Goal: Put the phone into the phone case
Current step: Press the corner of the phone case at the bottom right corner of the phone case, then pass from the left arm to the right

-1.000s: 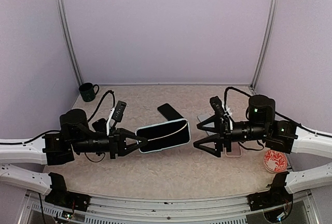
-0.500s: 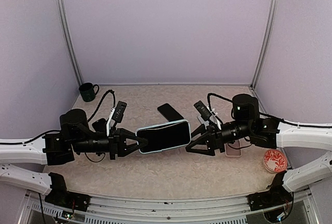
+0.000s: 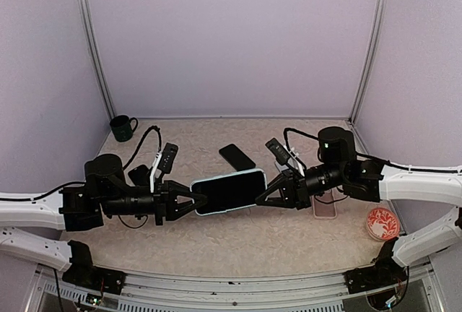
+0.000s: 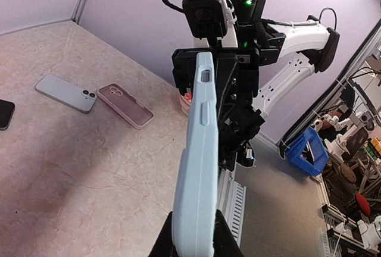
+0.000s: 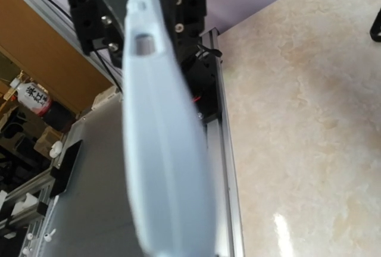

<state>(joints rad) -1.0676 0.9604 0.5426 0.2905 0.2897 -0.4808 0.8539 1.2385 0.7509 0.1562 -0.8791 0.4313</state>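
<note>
Phone [image 3: 231, 191], dark screen up, sits in the light blue case [image 4: 199, 168], held off the counter [image 3: 216, 243] at frame centre, probably so both arms can press it home. Left claw [image 3: 198, 202] is pinched tight on the case's left end. Right claw [image 3: 261, 195] is closed hard on the right end.

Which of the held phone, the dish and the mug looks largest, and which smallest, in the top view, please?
1. The held phone, clearly largest, though it is held up nearer the camera.
2. The dish and the mug look about alike; I would not rank them.
</note>
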